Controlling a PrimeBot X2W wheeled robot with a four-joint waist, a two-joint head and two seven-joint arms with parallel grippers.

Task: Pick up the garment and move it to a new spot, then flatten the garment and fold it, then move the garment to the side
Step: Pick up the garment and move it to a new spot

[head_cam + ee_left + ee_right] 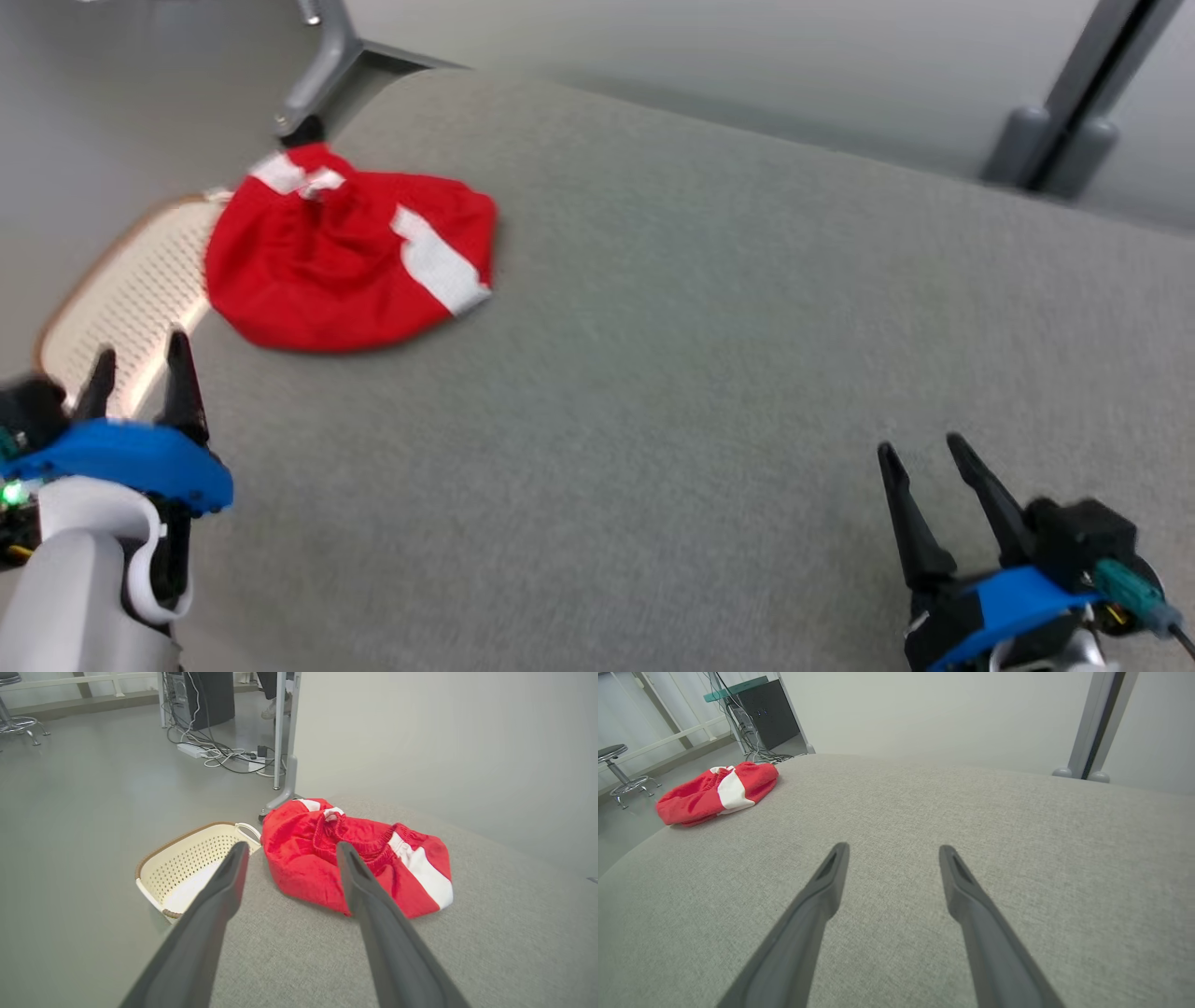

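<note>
Garment (350, 266), a red piece with white stripes and a gathered elastic waistband, lies bunched in a loose heap at the far left corner of a grey fabric-covered table (700, 392), with neither arm touching it. At far left, a cream perforated basket (131, 289) with a brown rim stands on the floor against the table's left edge. The heap sits close by the basket's handle, though it cannot be told whether the two touch.

Next comes the left gripper (140, 343), poised at the table's near left edge beside the basket. Its two dark fingers are spread wide with nothing between them and point toward the garment from a short way off. In the left wrist view those fingers frame the heap's near side.

A grey metal leg (317, 65) rises from the floor just behind the garment, and cables (219, 756) trail across the floor beyond it. The middle of the table is bare cloth.

At lower right, the right gripper (920, 444) hovers well apart from the garment, its fingers likewise parted and empty. A grey post (1074, 103) stands behind the table's far right edge.
</note>
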